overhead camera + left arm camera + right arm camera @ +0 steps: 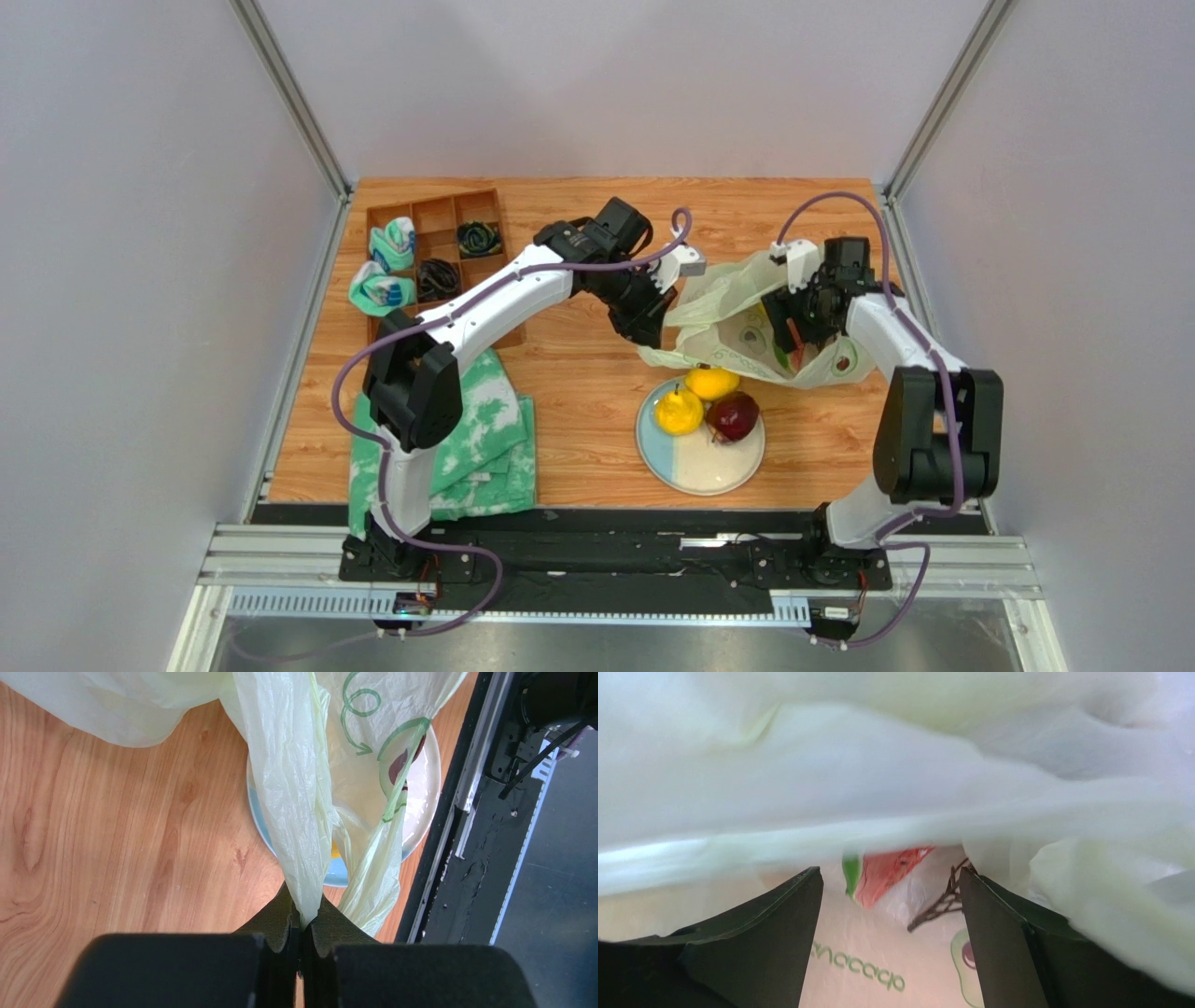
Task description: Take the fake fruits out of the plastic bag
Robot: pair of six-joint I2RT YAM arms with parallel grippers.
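The pale yellow-green plastic bag (723, 301) lies crumpled right of centre. My left gripper (648, 317) is shut on a twisted bag handle (302, 826), holding it up behind the plate. My right gripper (811, 319) is inside the bag's mouth, open (892, 952), with nothing between its fingers (763, 941). Just beyond the fingertips lie a red-green watermelon slice (887, 871) and a brown twig-like stem (941, 901) on the printed bag wall. A yellow lemon (713, 381), a yellow pear (678, 412) and a dark red fruit (732, 416) sit on the blue-and-cream plate (701, 469).
A wooden compartment tray (435, 213) with black cables and rolled cloths stands at the back left. A green-and-white cloth (484, 434) lies by the left arm's base. The black base rail (491, 847) runs along the near edge. Walls enclose the table on three sides.
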